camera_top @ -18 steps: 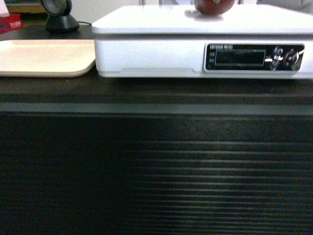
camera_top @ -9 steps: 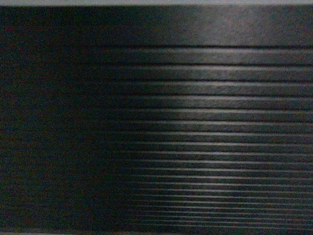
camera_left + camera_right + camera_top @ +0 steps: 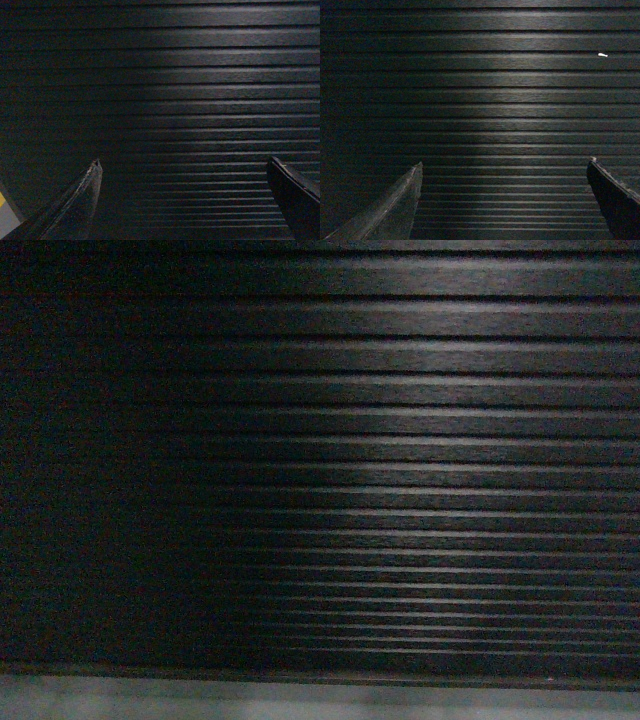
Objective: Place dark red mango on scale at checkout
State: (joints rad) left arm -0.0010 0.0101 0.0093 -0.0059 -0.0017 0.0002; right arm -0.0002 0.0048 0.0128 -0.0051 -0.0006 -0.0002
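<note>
Head view sunk lower down checkout (image 3: pixel 400 440) slats (floor strip showing), both claws spread wide, empty.

Head view filled w/ front of the checkout (image 3: pixel 400 440): dark black horizontal ribbed slats, edge to edge. Light catches the slats centre-right; left side falls into shadow. Thin grey strip of floor (image 3: pixel 300 700) runs along the bottom edge, below the lowest slat

No legible text, label, brand, number or sign in any view. Checkout (image 3: pixel 400 440) ribbed slat front fills all three views, unmarked. Small white fleck (image 3: pixel 602 55) on one slat, right wrist view: not lettering.
</note>
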